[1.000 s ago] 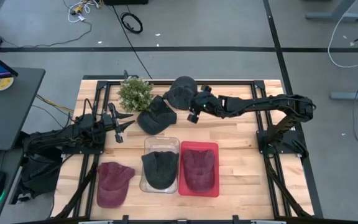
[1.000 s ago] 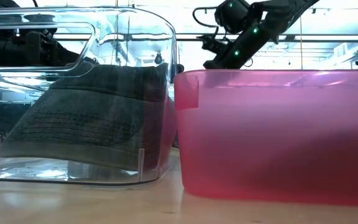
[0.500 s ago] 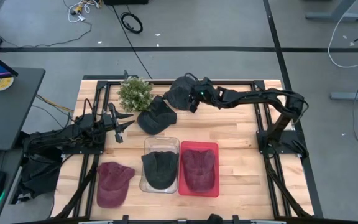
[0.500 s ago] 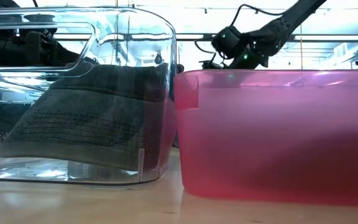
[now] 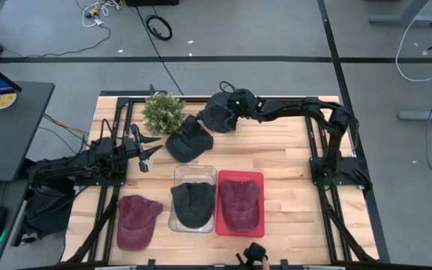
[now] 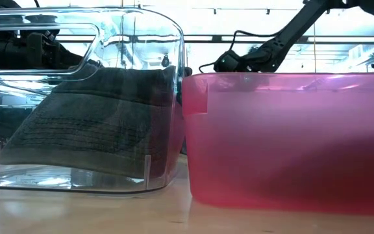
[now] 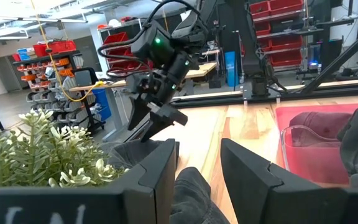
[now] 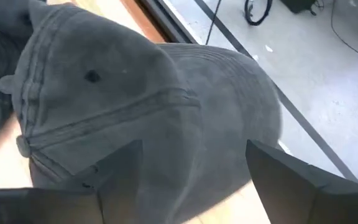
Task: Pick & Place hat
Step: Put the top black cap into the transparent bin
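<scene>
Clear bin (image 5: 194,174) near the desk's (image 5: 291,161) front edge holds a dark cap (image 5: 193,202); the red bin (image 5: 240,178) beside it holds a maroon cap (image 5: 238,201). The right claw (image 5: 227,112), fingers spread, hangs right over the grey hat (image 5: 216,111) at the back edge, having moved in from a second ago. The left claw (image 5: 142,152) waits released by the left edge.
</scene>
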Robot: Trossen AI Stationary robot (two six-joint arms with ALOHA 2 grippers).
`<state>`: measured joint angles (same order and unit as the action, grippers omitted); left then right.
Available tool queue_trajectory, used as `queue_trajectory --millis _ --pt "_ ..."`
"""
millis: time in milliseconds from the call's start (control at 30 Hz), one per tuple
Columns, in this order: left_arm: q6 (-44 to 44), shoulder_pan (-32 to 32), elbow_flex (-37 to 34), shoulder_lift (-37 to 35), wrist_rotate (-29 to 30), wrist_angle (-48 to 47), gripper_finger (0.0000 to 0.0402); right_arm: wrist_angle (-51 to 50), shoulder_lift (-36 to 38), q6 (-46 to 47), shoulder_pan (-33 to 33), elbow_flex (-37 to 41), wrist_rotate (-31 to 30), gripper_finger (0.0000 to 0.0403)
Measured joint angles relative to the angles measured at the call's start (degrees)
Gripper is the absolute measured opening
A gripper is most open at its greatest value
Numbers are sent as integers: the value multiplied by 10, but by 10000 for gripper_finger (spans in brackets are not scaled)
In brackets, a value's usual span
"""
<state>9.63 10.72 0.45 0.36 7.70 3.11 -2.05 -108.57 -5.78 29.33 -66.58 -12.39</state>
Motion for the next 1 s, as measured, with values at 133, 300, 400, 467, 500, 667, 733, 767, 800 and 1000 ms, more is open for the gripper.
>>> queue_trajectory --millis 133,300,400,467,500,667,733,767,800,1000 --pt "0 0 0 0 0 0 133 -32 -18 11 9 -30 3 277" --pt "0 0 0 0 0 0 133 -69 -36 22 18 -61 19 254" --pt "0 0 0 0 0 0 133 -70 -50 23 19 -70 35 240" --pt "0 0 0 0 0 0 133 -77 -60 24 20 -75 41 233" --pt "0 0 0 0 0 0 133 -81 -66 26 21 -78 41 229" --pt "0 0 0 0 0 0 133 -76 -74 34 22 -81 39 210" --pt "0 0 0 0 0 0 133 -72 -74 35 22 -81 38 194" --pt "0 0 0 0 0 0 133 -72 -74 33 22 -81 38 182" --pt "0 0 0 0 0 0 133 -73 -74 29 22 -81 38 167" --pt "0 0 0 0 0 0 133 -95 -70 7 23 -81 36 22"
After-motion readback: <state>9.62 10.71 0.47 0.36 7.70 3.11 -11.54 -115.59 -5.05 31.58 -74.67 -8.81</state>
